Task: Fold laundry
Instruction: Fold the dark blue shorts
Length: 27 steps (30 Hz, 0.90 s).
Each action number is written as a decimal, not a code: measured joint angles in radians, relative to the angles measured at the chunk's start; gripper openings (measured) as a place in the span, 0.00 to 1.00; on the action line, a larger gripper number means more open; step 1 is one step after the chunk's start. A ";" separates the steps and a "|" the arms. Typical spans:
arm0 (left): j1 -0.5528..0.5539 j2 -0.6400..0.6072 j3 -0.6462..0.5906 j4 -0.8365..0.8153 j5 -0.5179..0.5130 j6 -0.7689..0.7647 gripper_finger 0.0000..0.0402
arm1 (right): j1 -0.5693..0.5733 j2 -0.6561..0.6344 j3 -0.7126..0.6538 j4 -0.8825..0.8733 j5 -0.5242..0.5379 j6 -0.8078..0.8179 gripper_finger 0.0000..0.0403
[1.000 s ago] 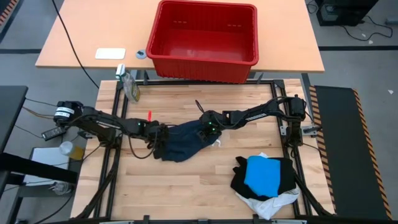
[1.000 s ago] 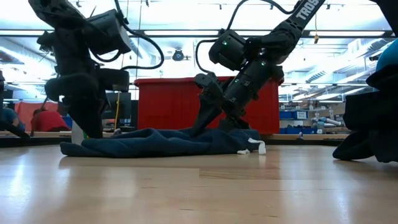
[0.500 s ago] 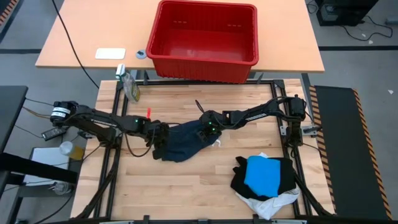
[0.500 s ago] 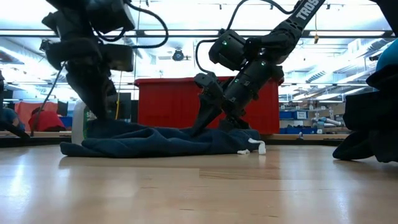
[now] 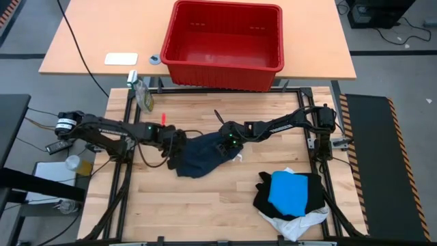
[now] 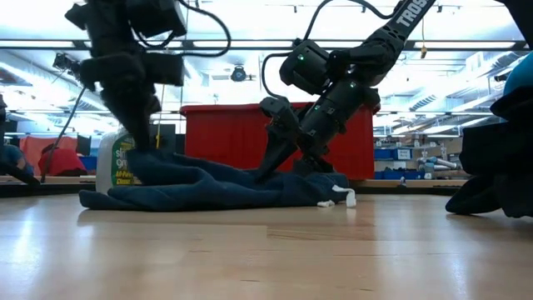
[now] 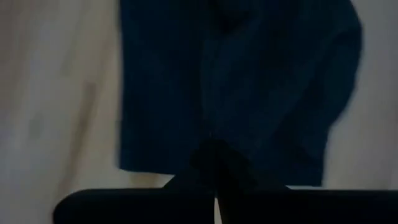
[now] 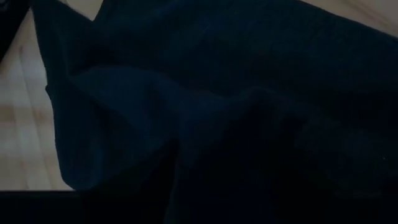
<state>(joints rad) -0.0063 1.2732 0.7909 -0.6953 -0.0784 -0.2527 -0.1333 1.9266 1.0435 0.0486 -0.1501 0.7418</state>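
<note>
A dark navy garment (image 5: 201, 156) lies crumpled in the middle of the table. My left gripper (image 5: 176, 145) is shut on its left end and shows at the left in the low view (image 6: 143, 148). My right gripper (image 5: 224, 145) stands open, slanting down onto the garment's right part (image 6: 287, 171). A small white tag (image 6: 350, 198) sticks out at that end. A pile of laundry sits at the near right: a bright blue piece (image 5: 292, 191) on a black one (image 5: 263, 198), with a white one (image 5: 300, 222) under them. My left gripper pinches a bunch of the garment's left end (image 7: 214, 152) between its two fingers, coming from above and slanting down. That end (image 6: 154, 158) is raised off the table, and the rest of the cloth slopes down and lies flat. My right gripper's fingertips (image 6: 268, 162) are down on the garment's right part, slanting from the table's right. The folds hide the tips, so I cannot tell whether any cloth is between them.
A red plastic basket (image 5: 225, 41) stands on the table beyond the far edge. A spray bottle (image 5: 142, 94) is at the far left corner, and a small red object (image 5: 164, 124) lies behind the left gripper. Bare wood (image 5: 205, 205) shows toward the near edge.
My left gripper has gone up with the garment's left end, which now stands raised off the table. The rest of the garment has stayed lying where it was.
</note>
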 joint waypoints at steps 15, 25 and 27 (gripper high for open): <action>0.131 0.010 -0.003 -0.046 -0.126 0.271 0.00 | 0.000 0.000 0.000 0.000 -0.002 0.000 0.59; 0.222 0.010 -0.061 0.096 -0.129 0.365 0.00 | 0.000 0.000 0.000 -0.010 -0.019 -0.008 0.58; 0.232 0.010 -0.061 0.117 -0.128 0.387 0.00 | 0.000 0.000 0.000 -0.027 -0.019 -0.009 0.58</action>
<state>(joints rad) 0.2261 1.2835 0.7303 -0.5780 -0.2064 0.1338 -0.1329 1.9266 1.0435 0.0219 -0.1696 0.7327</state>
